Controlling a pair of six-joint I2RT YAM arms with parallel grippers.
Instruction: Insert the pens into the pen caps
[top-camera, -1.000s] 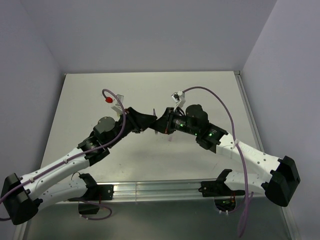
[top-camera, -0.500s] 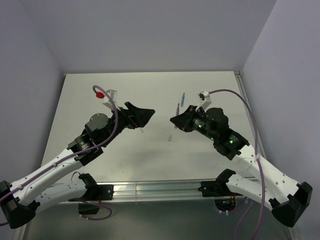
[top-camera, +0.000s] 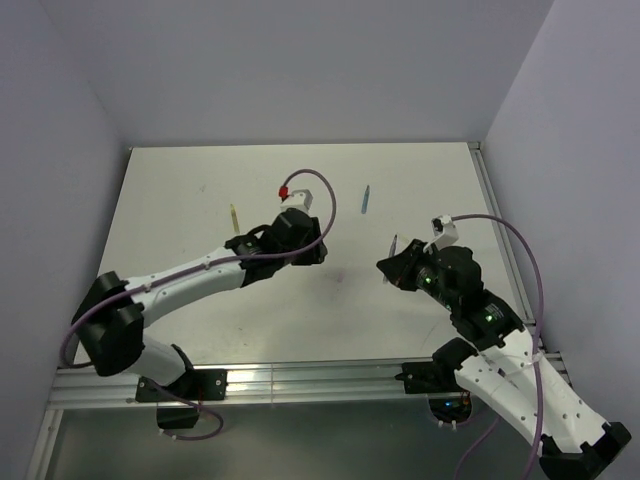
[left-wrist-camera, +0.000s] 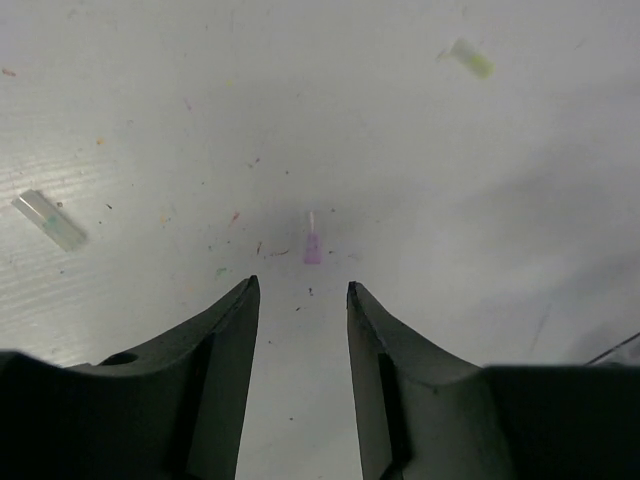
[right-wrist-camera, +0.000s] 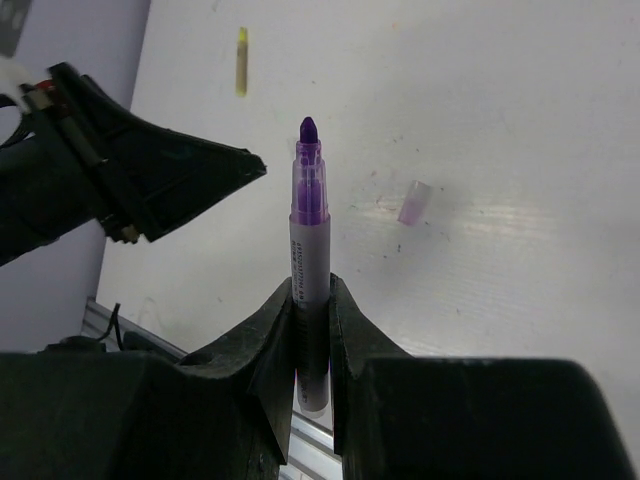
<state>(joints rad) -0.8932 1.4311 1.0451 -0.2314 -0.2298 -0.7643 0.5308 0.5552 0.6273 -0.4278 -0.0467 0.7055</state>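
My right gripper (right-wrist-camera: 310, 285) is shut on the grey-purple pen (right-wrist-camera: 308, 215), which points tip-up away from the wrist; the top view shows this gripper (top-camera: 388, 268) right of centre, above the table. A pale purple cap (right-wrist-camera: 413, 202) lies on the table beyond it. My left gripper (left-wrist-camera: 300, 290) is open and empty, with the same purple cap (left-wrist-camera: 312, 245) just ahead of its fingertips. A clear cap (left-wrist-camera: 50, 220) lies to its left and a yellowish cap (left-wrist-camera: 470, 58) far right. The yellow pen (top-camera: 234, 215) and the blue pen (top-camera: 366, 199) lie on the table.
The left arm (top-camera: 200, 270) stretches across the table's middle, its gripper (top-camera: 318, 256) near centre. The white table (top-camera: 180, 180) is walled at the back and sides. A metal rail (top-camera: 300, 378) runs along the near edge.
The two grippers, close together a second ago, have parted. My right gripper has pulled back to the right with the purple pen. My left arm has lowered and turned its gripper near the centre.
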